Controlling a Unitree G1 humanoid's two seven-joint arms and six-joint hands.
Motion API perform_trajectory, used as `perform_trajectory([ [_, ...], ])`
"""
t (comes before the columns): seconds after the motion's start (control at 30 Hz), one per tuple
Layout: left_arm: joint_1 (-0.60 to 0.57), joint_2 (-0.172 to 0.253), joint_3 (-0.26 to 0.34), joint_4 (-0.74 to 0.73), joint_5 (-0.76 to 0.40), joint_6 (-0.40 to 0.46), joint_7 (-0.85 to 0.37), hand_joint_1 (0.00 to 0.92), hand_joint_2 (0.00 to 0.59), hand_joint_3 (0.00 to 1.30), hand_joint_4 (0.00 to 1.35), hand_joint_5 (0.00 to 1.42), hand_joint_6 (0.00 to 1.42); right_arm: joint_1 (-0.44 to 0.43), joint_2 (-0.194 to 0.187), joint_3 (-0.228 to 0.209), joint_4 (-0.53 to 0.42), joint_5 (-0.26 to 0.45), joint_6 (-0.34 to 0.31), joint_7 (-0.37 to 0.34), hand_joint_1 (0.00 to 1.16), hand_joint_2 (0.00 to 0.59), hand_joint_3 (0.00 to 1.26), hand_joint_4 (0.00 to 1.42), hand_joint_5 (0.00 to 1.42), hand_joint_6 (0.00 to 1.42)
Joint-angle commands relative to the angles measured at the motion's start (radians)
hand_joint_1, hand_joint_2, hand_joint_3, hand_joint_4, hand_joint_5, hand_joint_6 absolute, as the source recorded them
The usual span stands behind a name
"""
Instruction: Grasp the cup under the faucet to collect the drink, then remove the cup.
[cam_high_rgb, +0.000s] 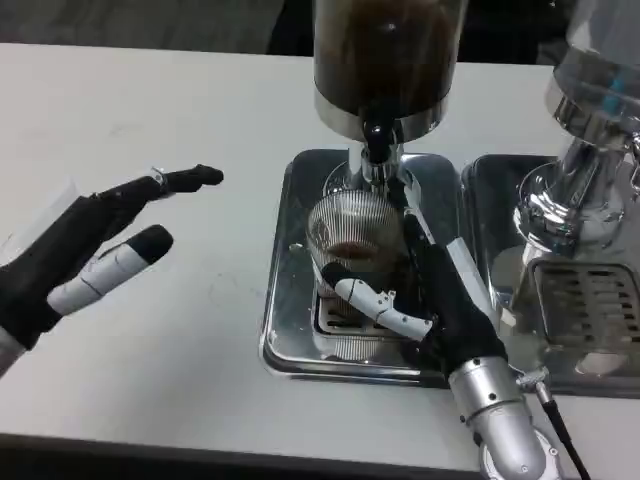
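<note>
One cup (348, 232), clear and ribbed, standing on the drip tray (290, 300) directly beneath the faucet (377, 150) of the dark-filled dispenser (388, 55), with a shallow layer of brown drink showing near its bottom. Probably thin plastic or glass, hard to tell which: light for now, heavier as it fills, likely slick on the outside and prone to buckling or slipping under a hard squeeze, so best held around the mid-wall with even pressure, upright, well below the rim. Right hand (425, 300) wrapped about the cup's lower right side, thumb across the front and fingers reaching up behind toward the faucet, apparently touching the wall, though how firmly cannot be told. Left hand (85, 255) hovering over the bare table (150, 120) well apart from the tray, fingers spread and extended, holding nothing. Count: one cup, two dispensers, the second (590, 130) at the right edge with a clear body, two drip trays side by side, the second tray (585, 290) carrying a slotted grate, and two hands.
</note>
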Motion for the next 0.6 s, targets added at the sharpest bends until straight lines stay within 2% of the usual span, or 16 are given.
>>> perform_trajectory([
  [0.03,0.004,0.013,-0.005,0.006,0.001,0.011,-0.002,0.0,0.104,0.31,0.19,0.16,0.11,-0.021,0.021,0.008,0.057,-0.016,0.006,-0.028,0.65,0.202,0.0,0.0,0.02,0.13],
  [0.13,0.002,0.013,-0.006,0.007,0.002,0.013,-0.002,0.0,0.105,0.32,0.2,0.17,0.12,-0.03,0.025,0.021,0.073,-0.035,0.0,-0.049,0.65,0.203,0.0,0.0,0.05,0.17],
  [0.3,0.0,0.015,-0.005,0.009,0.0,0.016,-0.004,0.0,0.093,0.32,0.21,0.17,0.12,-0.038,0.032,0.03,0.094,-0.055,-0.008,-0.078,0.66,0.208,0.0,0.04,0.14,0.31],
  [0.6,-0.002,0.021,-0.004,0.01,0.0,0.024,-0.008,0.0,0.087,0.33,0.24,0.2,0.12,-0.037,0.045,0.044,0.117,-0.079,-0.012,-0.135,0.7,0.195,0.04,0.19,0.32,0.47],
])
